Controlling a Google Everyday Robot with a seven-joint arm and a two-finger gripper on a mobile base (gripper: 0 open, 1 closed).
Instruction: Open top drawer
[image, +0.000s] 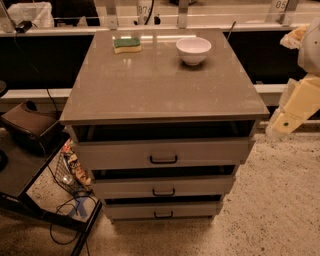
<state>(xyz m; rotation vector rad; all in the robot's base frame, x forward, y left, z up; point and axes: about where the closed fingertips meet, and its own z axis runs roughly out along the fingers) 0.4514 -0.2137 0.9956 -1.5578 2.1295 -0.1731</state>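
Observation:
The top drawer (200, 150) is the tallest of three grey drawer fronts in the cabinet at the centre. Its small black bar handle (163, 160) sits in the middle of the front. The front stands a little out from the cabinet, with a dark gap between it and the grey top slab (160, 85). My gripper (286, 121) is at the right edge of the view, at the end of the pale arm, level with the slab's front corner. It is apart from the drawer and its handle.
A white bowl (193, 50) and a green-and-yellow sponge (127, 45) lie at the back of the slab. The middle drawer (200, 186) and bottom drawer (195, 210) are below. A black stand (20, 175), a wire basket (70, 172) and cables stand at the left.

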